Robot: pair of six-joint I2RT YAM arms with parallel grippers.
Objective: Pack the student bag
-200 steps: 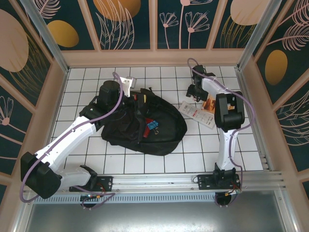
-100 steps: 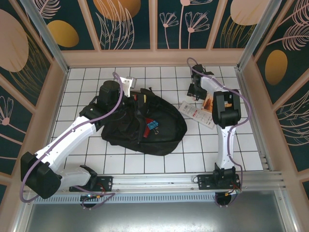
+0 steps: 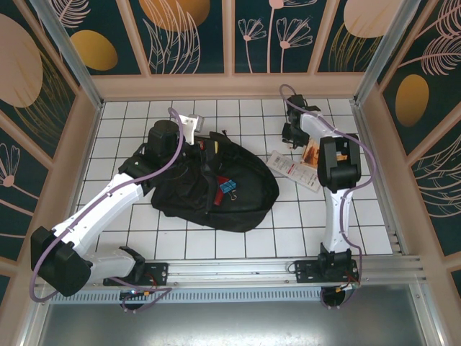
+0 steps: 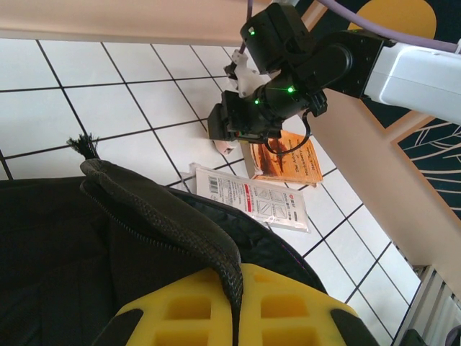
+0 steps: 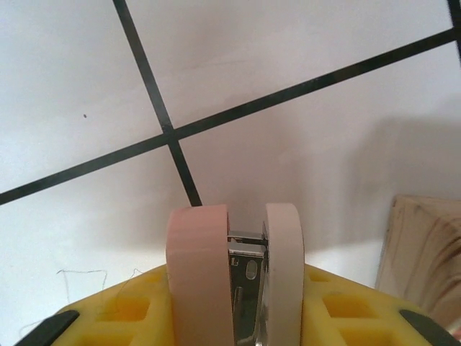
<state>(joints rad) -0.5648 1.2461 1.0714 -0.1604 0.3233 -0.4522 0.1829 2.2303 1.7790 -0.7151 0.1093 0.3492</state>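
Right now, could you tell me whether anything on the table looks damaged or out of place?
Nothing is spilled. One oddity: a black strap end on the student bag looks frayed, its threads splaying out.

Tiled table (image 3: pixel 374 216): backpack (image 3: pixel 248 203), white packet (image 3: pixel 294 171), orange booklet (image 3: pixel 312 153)

Your tally, by kind.

- student bag (image 3: pixel 245 194): you have one, black.
- Flat printed items on the tiles: two. That is one orange booklet (image 4: pixel 288 160) and one white packet (image 4: pixel 248 198) with red print.
- Small bits lying on the bag: two, one blue clip (image 3: pixel 228 186) and one red piece (image 3: pixel 220 195).
- pink-and-cream item (image 5: pixel 234 281) with a metal middle: one.
- Arms: two, your left arm (image 3: pixel 108 205) and right arm (image 3: pixel 337 216).
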